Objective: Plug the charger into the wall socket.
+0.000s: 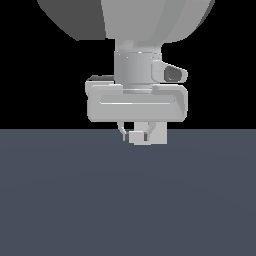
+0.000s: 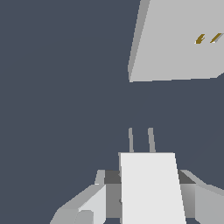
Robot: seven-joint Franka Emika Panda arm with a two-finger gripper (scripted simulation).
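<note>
In the wrist view the charger, an off-white elongated block, sits between my gripper's fingers. Its two thin prongs point away from the hand. The wall socket, a flat light-grey plate with two small yellowish holes, lies ahead and off to one side, apart from the prongs. In the exterior view my gripper hangs low over the dark floor, shut on the charger. A pale shape beside the fingers is partly hidden by the hand; what it is I cannot tell.
A dark blue-grey floor fills the lower half of the exterior view, with black background above it. The arm's large grey link looms over the hand.
</note>
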